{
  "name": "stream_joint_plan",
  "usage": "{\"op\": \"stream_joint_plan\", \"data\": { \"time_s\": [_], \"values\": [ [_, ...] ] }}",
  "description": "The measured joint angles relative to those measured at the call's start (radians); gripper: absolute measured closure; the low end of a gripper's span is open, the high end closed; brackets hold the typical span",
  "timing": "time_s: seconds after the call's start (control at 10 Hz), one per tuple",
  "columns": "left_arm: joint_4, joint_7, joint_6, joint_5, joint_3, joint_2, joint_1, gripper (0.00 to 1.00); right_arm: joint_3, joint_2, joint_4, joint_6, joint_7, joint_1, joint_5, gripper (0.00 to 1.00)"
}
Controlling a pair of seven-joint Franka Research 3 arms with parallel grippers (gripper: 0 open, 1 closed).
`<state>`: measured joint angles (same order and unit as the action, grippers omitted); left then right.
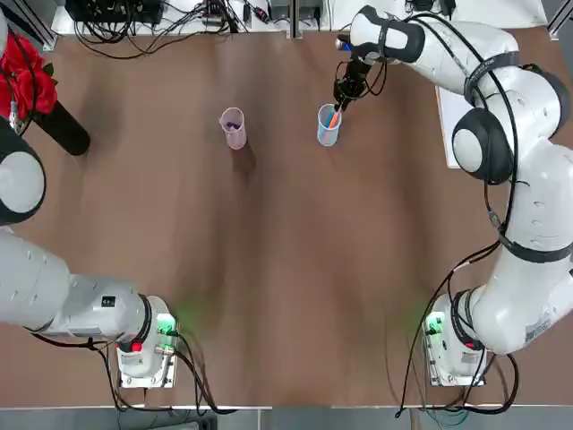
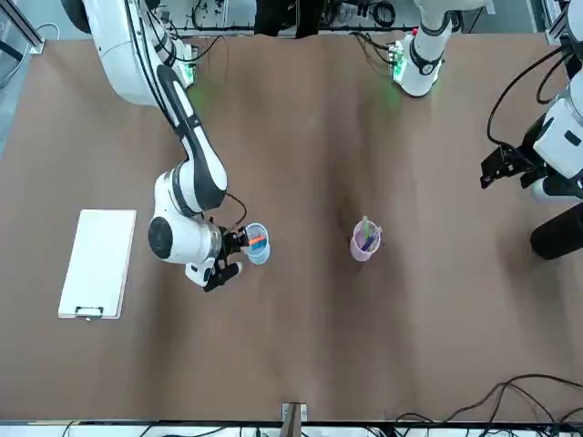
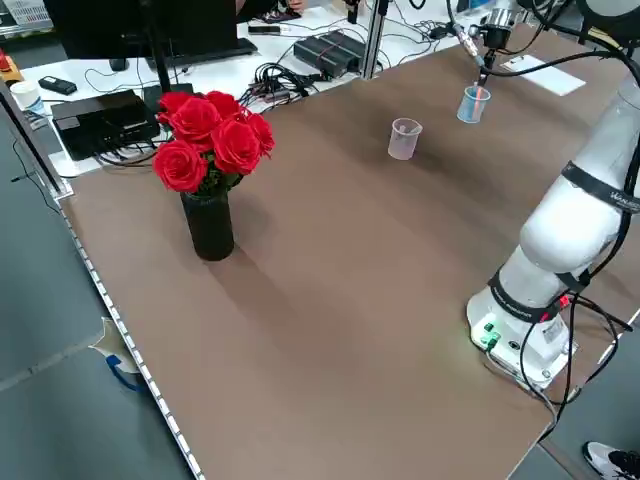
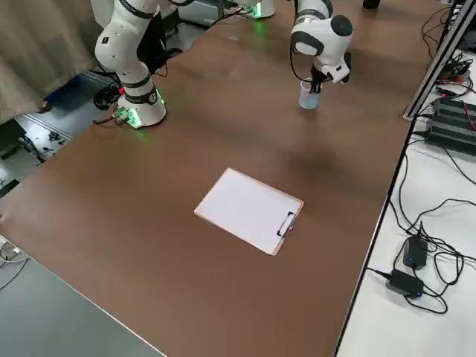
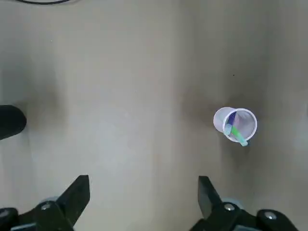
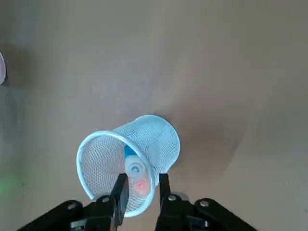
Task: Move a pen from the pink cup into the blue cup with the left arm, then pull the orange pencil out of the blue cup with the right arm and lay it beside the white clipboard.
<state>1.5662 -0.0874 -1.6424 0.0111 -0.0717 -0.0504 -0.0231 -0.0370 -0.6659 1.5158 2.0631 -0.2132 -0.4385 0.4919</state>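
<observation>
- And here is the right gripper point(image 6: 143, 177) at the blue cup's mouth — fingers part-way apart, no pinch on anything to be seen.
- The pencil point(image 6: 141, 187) is right between those fingers, its end up; the pen point(image 6: 135, 168) leans close by, in the same blue cup point(image 6: 166, 139), so the first transfer looks done.
- Over at the robot's left, the left gripper point(image 5: 144, 178) idles, fingers spread wide, nothing between them.
- The pencil should be light and stiff, perhaps a little slippery: take it by the exposed end, squeeze squarely, then draw it along its own slant.
- Careful with the pen — pinch both and both come out. The cup looks thin and light; a finger catching its rim could tip it.
- Well off to this gripper's right waits the clipboard point(image 2: 98, 264); to its left, the pink cup point(image 5: 221, 118).
</observation>
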Motion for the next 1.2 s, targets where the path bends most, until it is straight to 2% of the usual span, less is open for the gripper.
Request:
{"op": "stream_joint_plan", "data": {
  "time_s": [0.6, 1.2],
  "values": [
    [0.000, 0.000, 0.000, 0.000, 0.000, 0.000, 0.000, 0.01, 0.000, 0.000, 0.000, 0.002, -0.009, 0.000, 0.002, 0.78],
    [0.000, 0.000, 0.000, 0.000, -0.001, 0.000, 0.000, 0.01, 0.000, 0.002, -0.004, -0.011, -0.010, 0.000, 0.007, 0.82]
  ]
}}
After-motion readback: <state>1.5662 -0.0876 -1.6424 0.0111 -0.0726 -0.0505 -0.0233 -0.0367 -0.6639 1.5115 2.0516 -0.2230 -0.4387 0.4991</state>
